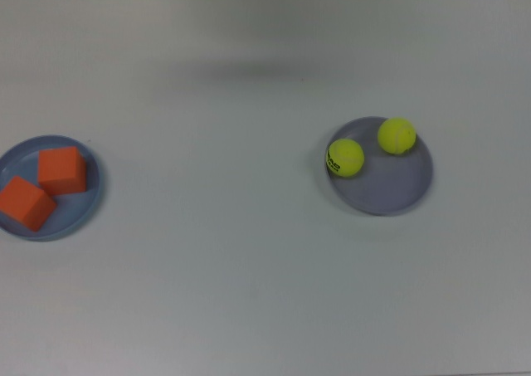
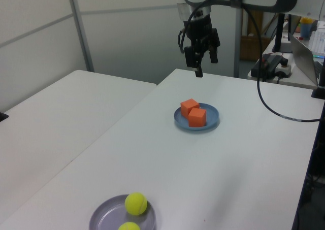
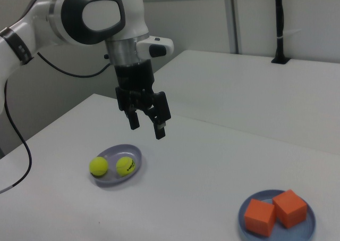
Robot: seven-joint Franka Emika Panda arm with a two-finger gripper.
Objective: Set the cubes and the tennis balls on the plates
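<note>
While the two orange cubes (image 1: 41,187) sat touching each other on the light blue plate (image 1: 90,200) at the top view's left, the table (image 1: 224,268) between the plates lay bare. Further right in the top view, the lavender plate (image 1: 398,189) held both tennis balls (image 1: 369,147) near its upper rim, the printed one leftmost. In the right view the gripper (image 3: 147,125) hung well above the table, fingers apart and holding nothing.
</note>
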